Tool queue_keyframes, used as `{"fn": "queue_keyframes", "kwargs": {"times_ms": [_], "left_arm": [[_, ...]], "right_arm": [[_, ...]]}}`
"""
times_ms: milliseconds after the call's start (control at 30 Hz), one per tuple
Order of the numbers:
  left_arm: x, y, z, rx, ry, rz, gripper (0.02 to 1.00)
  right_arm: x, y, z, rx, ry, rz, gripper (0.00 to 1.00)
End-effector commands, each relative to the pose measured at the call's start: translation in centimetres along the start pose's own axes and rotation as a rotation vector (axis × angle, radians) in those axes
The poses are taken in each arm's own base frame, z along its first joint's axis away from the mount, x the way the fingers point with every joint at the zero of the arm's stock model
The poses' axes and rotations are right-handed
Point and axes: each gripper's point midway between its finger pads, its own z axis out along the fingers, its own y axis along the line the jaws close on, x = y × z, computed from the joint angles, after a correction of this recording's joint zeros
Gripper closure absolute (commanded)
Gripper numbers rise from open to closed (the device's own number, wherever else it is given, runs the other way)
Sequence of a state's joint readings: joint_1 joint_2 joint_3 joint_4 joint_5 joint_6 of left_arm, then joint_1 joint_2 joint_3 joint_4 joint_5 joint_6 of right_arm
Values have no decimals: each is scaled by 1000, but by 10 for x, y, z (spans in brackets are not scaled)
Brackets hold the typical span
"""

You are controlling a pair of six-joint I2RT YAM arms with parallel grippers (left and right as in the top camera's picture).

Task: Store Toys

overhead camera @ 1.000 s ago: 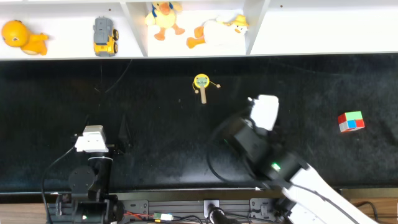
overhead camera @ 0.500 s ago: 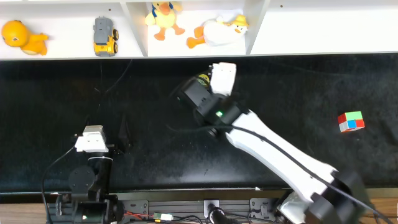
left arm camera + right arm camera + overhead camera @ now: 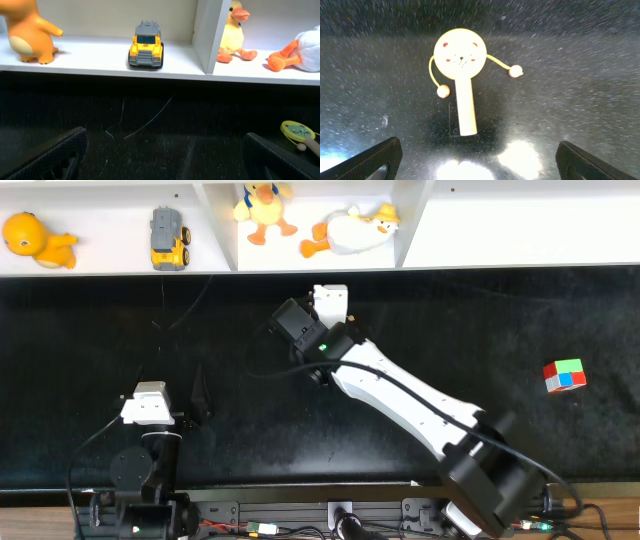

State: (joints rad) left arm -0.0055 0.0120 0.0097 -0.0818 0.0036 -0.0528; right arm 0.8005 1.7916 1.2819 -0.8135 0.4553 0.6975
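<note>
Task's thing: a rattle drum toy [image 3: 463, 85] lies flat on the black bench [image 3: 500, 320].
Its look: it has a round yellow head with a small animal face of two reddish ear marks and tiny dots. A straight cream handle runs out from the head. A thin cord leaves each side of the head, and each cord ends in a pale bead.
Where it lies: it is close in front of the white shelf [image 3: 420, 258], below the compartment that holds the ducks. In the right wrist view it sits in the gap ahead of the two fingers, with its handle end pointing toward them. Nothing touches it.
Right end effector [image 3: 477, 150]: it hangs over the rattle drum toy with its fingers spread wide, one on each side, and it holds nothing. The right arm reaches across the middle of the bench to get there.
Left end effector [image 3: 165, 150]: its fingers are spread wide and empty. It is low over the bench on the left side and faces the shelf, well apart from the toy.
On the shelf: an orange plush figure [image 3: 35, 238] and a yellow toy truck [image 3: 170, 238] share the left compartment. A yellow duck plush [image 3: 262, 210] stands in the middle compartment, with a white duck plush [image 3: 350, 232] lying on its side beside it.
Elsewhere on the bench: a colour cube [image 3: 564, 375] sits far to the right, well apart from both arms.
</note>
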Motion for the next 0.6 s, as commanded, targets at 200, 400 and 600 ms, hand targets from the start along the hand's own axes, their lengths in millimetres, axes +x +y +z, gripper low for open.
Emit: {"fn": "queue_keyframes", "kwargs": {"times_ms": [200, 400, 600], "left_arm": [[-1, -3, -1, 15, -4, -10, 20], [-1, -3, -1, 15, -4, -10, 20], [-1, -3, -1, 15, -5, -10, 20]], "right_arm": [[0, 4, 20, 8, 36, -23, 3], [-3, 18, 30, -45, 32, -39, 3], [-4, 18, 37, -42, 31, -32, 5]]}}
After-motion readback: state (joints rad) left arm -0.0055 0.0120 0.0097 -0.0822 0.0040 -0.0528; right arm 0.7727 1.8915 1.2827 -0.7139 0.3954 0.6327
